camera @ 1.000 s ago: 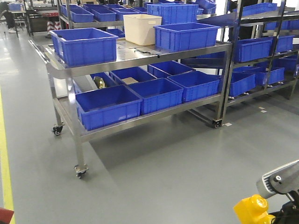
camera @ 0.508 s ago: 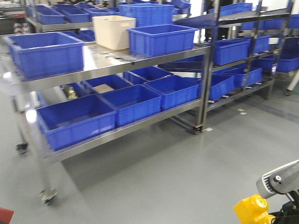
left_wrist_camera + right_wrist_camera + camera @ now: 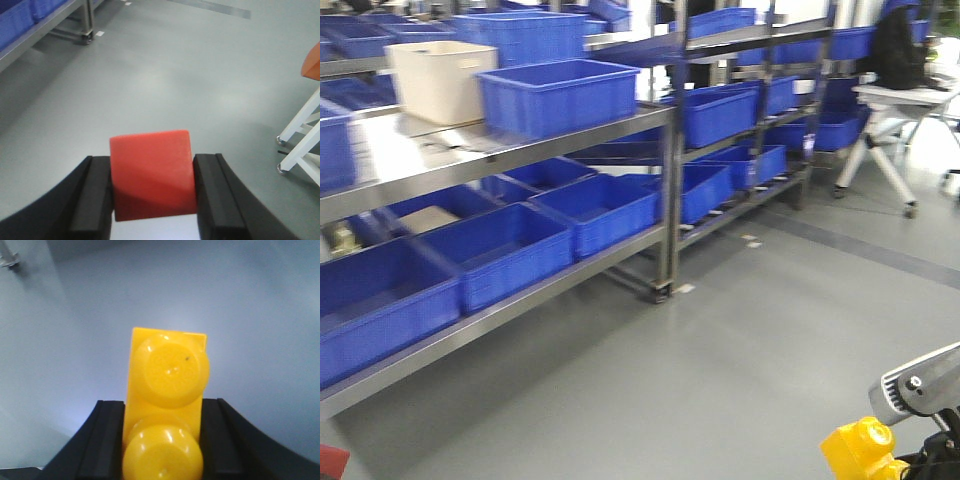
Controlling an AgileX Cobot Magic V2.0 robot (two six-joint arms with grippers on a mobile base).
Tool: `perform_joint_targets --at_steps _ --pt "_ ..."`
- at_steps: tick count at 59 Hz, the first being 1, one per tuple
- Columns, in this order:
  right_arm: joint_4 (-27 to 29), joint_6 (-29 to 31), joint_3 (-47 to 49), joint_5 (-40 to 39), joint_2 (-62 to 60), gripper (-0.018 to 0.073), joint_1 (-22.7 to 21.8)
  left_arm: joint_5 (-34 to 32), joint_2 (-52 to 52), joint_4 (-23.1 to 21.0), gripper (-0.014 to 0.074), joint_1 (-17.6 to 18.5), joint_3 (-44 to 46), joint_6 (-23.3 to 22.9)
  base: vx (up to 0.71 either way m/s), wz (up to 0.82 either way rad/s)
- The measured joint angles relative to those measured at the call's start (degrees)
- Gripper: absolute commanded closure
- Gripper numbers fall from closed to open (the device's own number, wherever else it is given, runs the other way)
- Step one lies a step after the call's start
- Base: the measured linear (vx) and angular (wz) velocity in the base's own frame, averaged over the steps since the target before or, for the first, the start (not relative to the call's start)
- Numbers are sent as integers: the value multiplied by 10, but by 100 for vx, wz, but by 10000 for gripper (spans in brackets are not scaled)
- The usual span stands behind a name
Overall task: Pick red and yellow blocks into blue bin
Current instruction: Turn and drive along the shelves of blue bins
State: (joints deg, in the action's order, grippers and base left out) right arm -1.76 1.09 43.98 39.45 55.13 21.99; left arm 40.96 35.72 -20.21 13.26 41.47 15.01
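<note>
Open grey floor (image 3: 750, 350) is seen ahead of the left end effector (image 3: 152, 200), whose gap is filled by a red cube (image 3: 150, 170), and the right end effector (image 3: 162, 440), filled by a yellow brick (image 3: 167, 370). Ahead and leftward, passage is barred by a steel rack (image 3: 666, 200) of blue bins (image 3: 555, 95). White furniture legs (image 3: 299, 120) are seen right of the left end effector.

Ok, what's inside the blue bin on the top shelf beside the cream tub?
Nothing rises above the rim of the blue bin. Only a strip of its far inner wall shows; the near wall hides the bottom, so whatever lies there cannot be seen.

Yellow brick (image 3: 861, 450) cropped (bottom edge); rack (image 3: 430, 155) blurred.
</note>
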Motion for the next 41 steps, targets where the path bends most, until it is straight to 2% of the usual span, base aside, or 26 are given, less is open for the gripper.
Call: perform_joint_targets --at_steps 41 --pt "0 0 0 0 0 331 0 -1 0 0 351 0 0 0 35 -38"
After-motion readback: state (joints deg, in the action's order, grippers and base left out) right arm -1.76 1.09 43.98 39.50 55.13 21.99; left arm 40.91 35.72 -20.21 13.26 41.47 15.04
